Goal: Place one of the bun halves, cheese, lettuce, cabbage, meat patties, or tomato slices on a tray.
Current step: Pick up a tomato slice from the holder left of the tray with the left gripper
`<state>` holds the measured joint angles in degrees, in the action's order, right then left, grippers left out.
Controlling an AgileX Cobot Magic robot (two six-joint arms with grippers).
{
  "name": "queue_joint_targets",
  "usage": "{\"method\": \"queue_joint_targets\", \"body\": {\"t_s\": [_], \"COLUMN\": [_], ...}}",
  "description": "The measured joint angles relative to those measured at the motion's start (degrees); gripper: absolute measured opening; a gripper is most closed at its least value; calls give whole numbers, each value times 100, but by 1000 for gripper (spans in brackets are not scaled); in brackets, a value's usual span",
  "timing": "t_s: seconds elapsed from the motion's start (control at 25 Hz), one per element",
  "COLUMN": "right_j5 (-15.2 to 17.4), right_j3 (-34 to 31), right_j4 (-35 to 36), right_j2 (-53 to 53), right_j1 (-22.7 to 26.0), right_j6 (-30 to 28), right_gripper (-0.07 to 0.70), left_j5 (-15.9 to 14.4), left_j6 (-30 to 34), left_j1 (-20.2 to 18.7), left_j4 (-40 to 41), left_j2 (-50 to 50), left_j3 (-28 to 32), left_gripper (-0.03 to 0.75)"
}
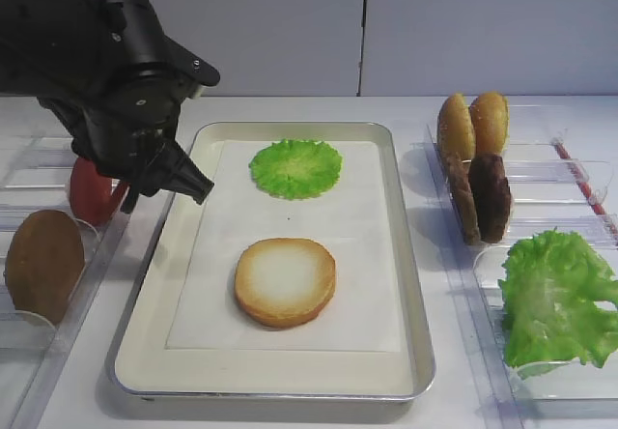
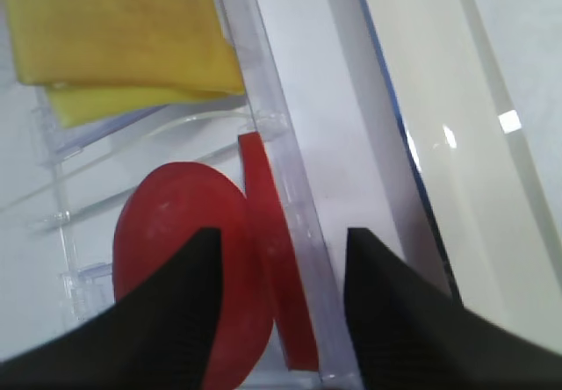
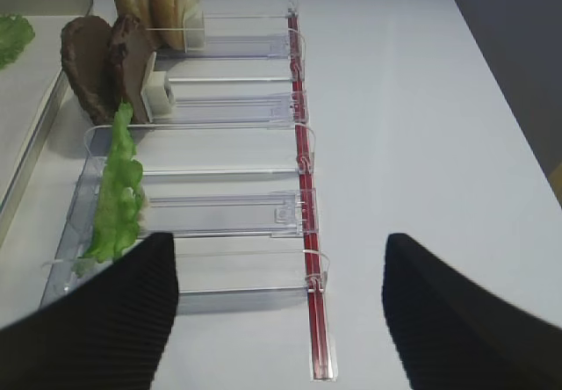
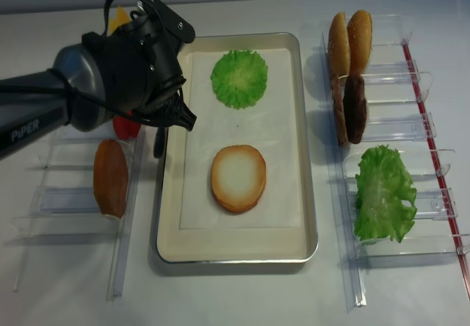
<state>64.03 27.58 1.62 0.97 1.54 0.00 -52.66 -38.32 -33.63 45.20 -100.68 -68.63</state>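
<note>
Red tomato slices (image 2: 189,258) upright in left rack, not yet lifted. Left gripper (image 2: 279,298) jaws straddle one slice, part-spread, grip uncertain. Tray (image 1: 406,284) already holds bun half (image 1: 285,281), lettuce (image 1: 295,167).

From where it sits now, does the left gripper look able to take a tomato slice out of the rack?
Probably yes. The left gripper hangs right over the tomato slices, fingers on either side of the upright one. Only the clear rack wall beside it crowds the outer finger.
</note>
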Motion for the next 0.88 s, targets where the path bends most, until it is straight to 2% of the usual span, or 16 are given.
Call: {"method": "queue_joint_targets", "body": {"t_s": [0.52,0.76,0.88], "right_j5": [0,0,0], "right_j3": [0,0,0], "right_j4": [0,0,0], "right_j2": [0,0,0], "right_j1": [0,0,0], "right_j6": [0,0,0], "right_gripper": [527,527,527], "left_j5": [0,-37,-173], "left_j6": [-66,-91,-99], "left_j1": [0,0,-68], "left_j4": [71,88,119], "left_j2": [0,0,0], "left_j3": [0,0,0], "left_gripper": [78,74,74]}}
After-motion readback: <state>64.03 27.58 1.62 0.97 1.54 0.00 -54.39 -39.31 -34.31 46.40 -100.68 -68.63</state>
